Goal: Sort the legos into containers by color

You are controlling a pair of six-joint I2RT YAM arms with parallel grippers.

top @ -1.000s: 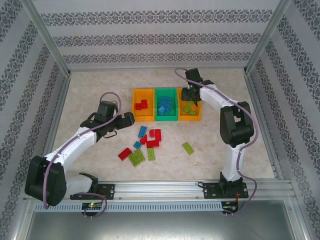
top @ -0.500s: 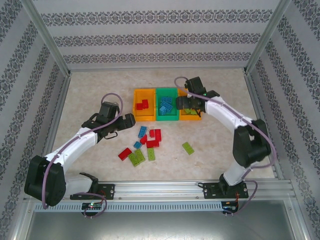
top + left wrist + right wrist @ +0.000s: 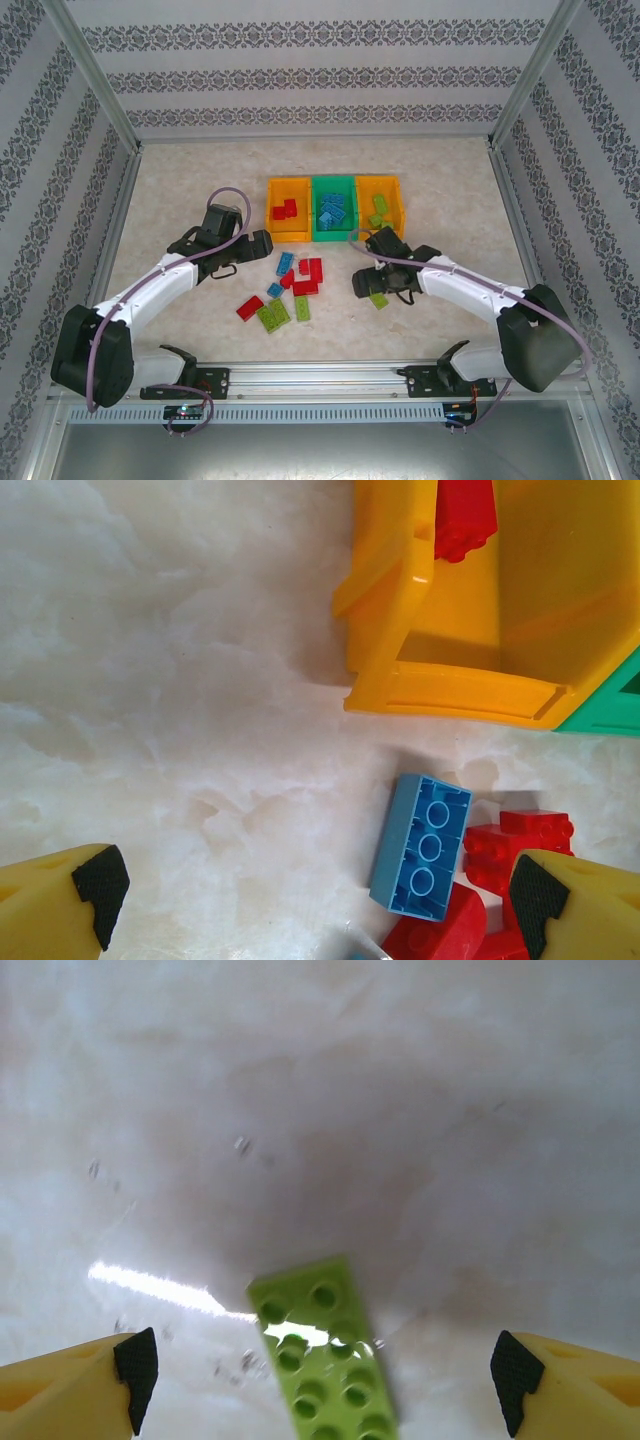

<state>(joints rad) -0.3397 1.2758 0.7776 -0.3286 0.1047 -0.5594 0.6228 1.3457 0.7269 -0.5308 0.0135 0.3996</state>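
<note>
Three containers stand in a row at the back: an orange bin (image 3: 271,214) with red legos (image 3: 284,209), a green bin (image 3: 333,238) with blue legos (image 3: 331,208), and an orange bin (image 3: 396,196) with lime legos (image 3: 377,216). My left gripper (image 3: 250,243) is open, low over the table left of a loose pile. In the left wrist view an upside-down blue brick (image 3: 422,846) and red bricks (image 3: 512,838) lie near the right finger (image 3: 535,892). My right gripper (image 3: 373,284) is open over a lone lime plate (image 3: 325,1355), which lies between its fingers without touching them.
Loose bricks lie in the middle: blue (image 3: 286,263), red (image 3: 309,273), a small blue (image 3: 275,290), red (image 3: 249,306), and lime ones (image 3: 272,316). The left wrist view has the orange bin's corner (image 3: 450,685) just ahead. Bare table lies left and right of the pile.
My right arm swung from the right orange bin down to the table over the lone lime plate, and its jaws opened. My left arm barely moved.
</note>
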